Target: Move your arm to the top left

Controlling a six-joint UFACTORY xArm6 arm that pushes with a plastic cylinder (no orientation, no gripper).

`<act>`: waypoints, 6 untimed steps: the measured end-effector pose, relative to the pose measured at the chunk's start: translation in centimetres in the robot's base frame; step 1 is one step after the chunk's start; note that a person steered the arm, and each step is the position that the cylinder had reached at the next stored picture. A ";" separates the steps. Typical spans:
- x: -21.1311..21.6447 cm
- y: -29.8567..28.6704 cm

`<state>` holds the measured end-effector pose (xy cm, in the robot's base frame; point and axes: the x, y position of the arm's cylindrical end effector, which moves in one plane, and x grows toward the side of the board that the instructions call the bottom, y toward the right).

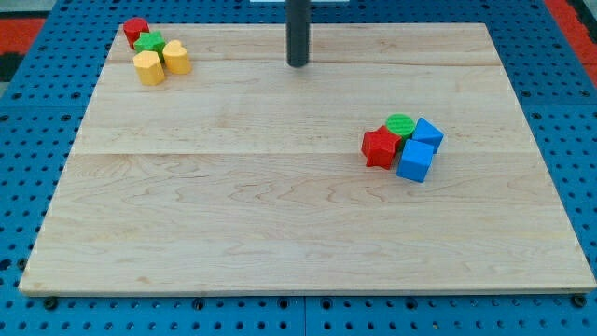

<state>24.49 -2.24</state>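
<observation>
My tip [298, 63] stands on the wooden board [280, 233] near the view's top, a little left of centre. A cluster sits at the top left corner: a red block [136, 31], a green star-like block [149, 43], and two yellow blocks [148, 68] [176, 58]. The tip is well to the right of this cluster, about level with the yellow blocks. A second cluster lies at the right middle: a green round block [400, 124], a red star-like block [380, 148], a blue cube and a blue triangular block. The tip touches no block.
The board lies on a blue pegboard surface [37, 121] that surrounds it. A red area [19, 23] shows beyond the top left corner.
</observation>
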 end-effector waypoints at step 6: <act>-0.5 -10.3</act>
